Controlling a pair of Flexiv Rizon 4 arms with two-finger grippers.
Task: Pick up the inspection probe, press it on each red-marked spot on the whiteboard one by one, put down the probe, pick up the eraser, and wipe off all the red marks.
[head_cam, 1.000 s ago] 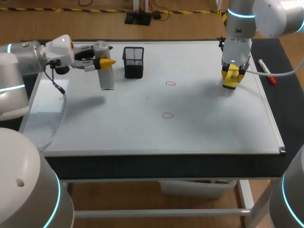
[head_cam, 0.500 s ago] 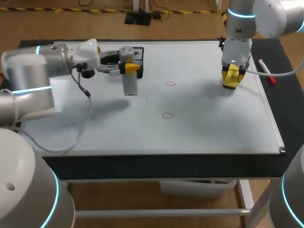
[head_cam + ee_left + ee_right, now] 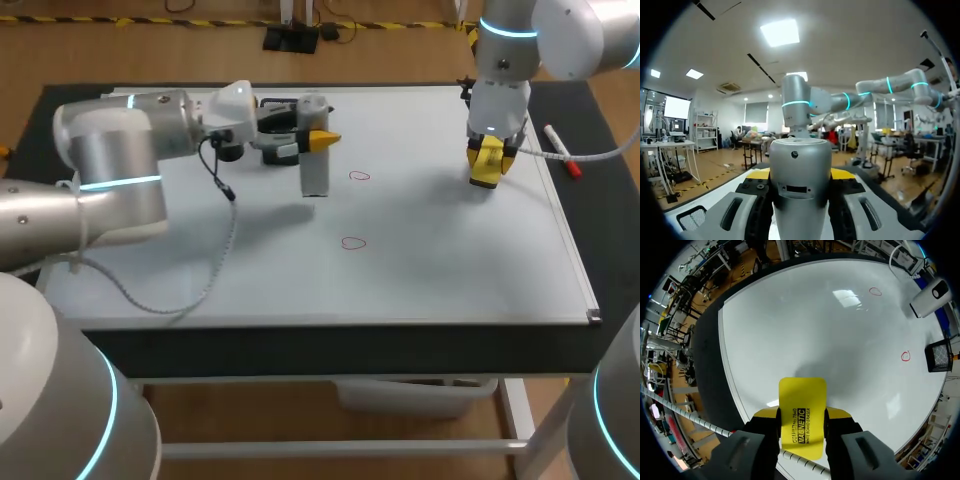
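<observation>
Inspection probe [image 3: 314,178], judged rigid and light, is clenched near its top by left claw [image 3: 316,140]; eraser [image 3: 486,168] by right claw [image 3: 487,152].

Brightly lit from overhead. Soft shadows on the whiteboard [image 3: 430,280] under the left arm [image 3: 120,160] and beside the right gripper [image 3: 486,165]; pale glare ahead of it, probably a reflected lamp.

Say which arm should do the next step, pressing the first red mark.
Left. The left pincer grips the probe, tip down near the far red mark. The right pincer holds the eraser at the whiteboard's right side, so it should probably wait.
</observation>
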